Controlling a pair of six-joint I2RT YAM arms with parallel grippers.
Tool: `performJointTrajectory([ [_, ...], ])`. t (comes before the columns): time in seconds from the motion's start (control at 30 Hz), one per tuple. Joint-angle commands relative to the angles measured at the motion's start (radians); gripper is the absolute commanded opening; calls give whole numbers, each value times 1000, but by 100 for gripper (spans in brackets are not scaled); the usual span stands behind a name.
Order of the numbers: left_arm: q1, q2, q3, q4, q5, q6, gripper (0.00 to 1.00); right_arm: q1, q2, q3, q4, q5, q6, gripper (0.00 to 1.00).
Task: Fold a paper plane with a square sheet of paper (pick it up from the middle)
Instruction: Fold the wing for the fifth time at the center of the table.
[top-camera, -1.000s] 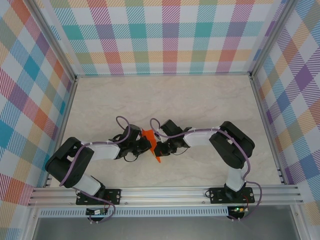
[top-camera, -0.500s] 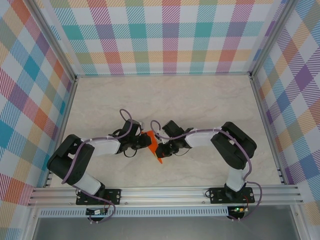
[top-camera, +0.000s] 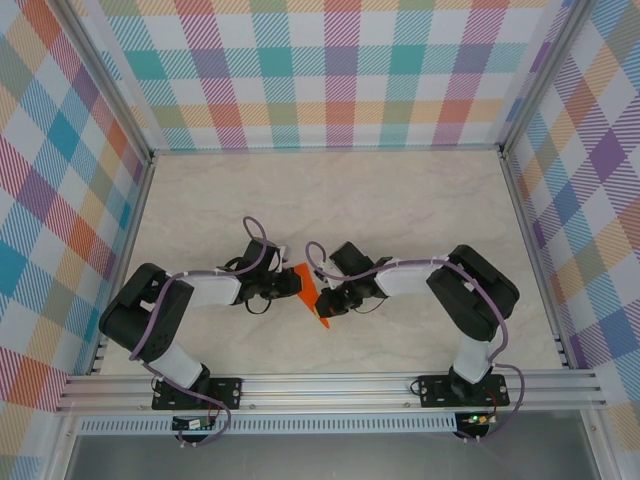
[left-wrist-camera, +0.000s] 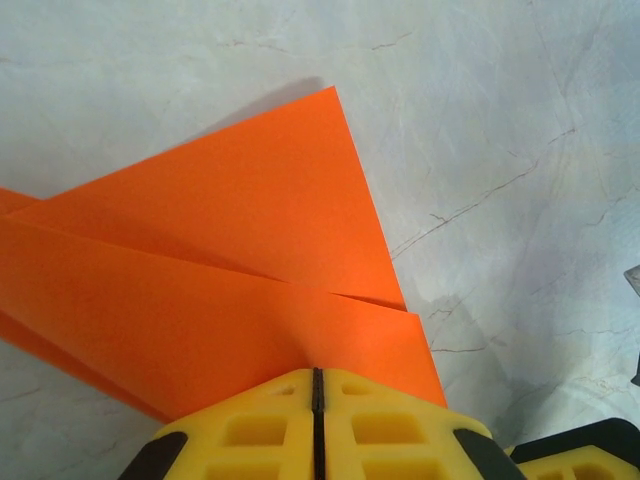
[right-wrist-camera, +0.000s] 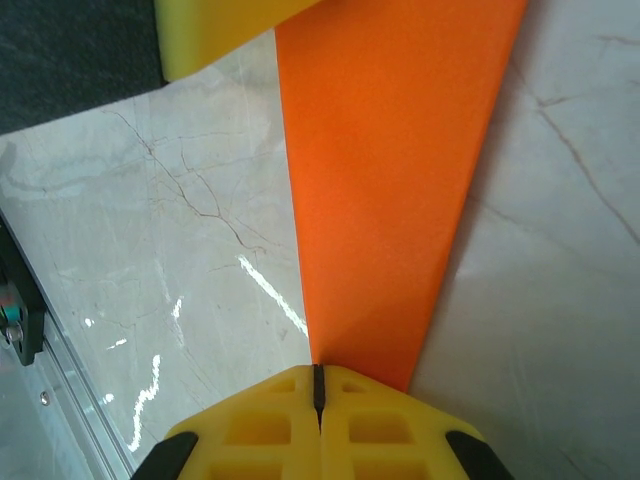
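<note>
Top external view puts your thin bright orange sheet of paper (top-camera: 311, 296), a creased wedge, just below centre frame over the pale marbled table (top-camera: 400, 210), looking narrower than a second ago. Your left gripper (left-wrist-camera: 316, 385) and right gripper (right-wrist-camera: 318, 380) both pinch its edges, jaws pressed together. You're probably mid-fold, with the plane unfinished.

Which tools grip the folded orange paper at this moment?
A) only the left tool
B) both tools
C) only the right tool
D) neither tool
B: the left tool is shut on one edge of the folded orange paper, and the right tool is shut on its narrow end.
</note>
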Motion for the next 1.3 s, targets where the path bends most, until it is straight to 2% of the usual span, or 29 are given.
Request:
performJointTrajectory([
  [0.0,44,43,5,-42,-89,55,8,-12,28,-76,-245,79,-29,0],
  [0.17,86,58,24,-58,-100,75,8,-26,19,-93,-262,79,-34,0],
  [0.5,178,73,16,-28,-167,13,8,-45,20,-115,-266,79,-41,0],
  [0.77,259,65,72,-62,-132,-17,9,-48,26,-115,-264,77,-40,0],
  [1.0,238,-46,94,-92,-60,-43,12,-48,27,-108,-264,63,-29,0],
  [1.2,121,-275,6,-141,-236,-121,12,-48,38,-98,-263,56,-21,0],
  [1.27,81,-350,-45,-109,-239,-165,13,-48,43,-95,-264,52,-19,0],
])
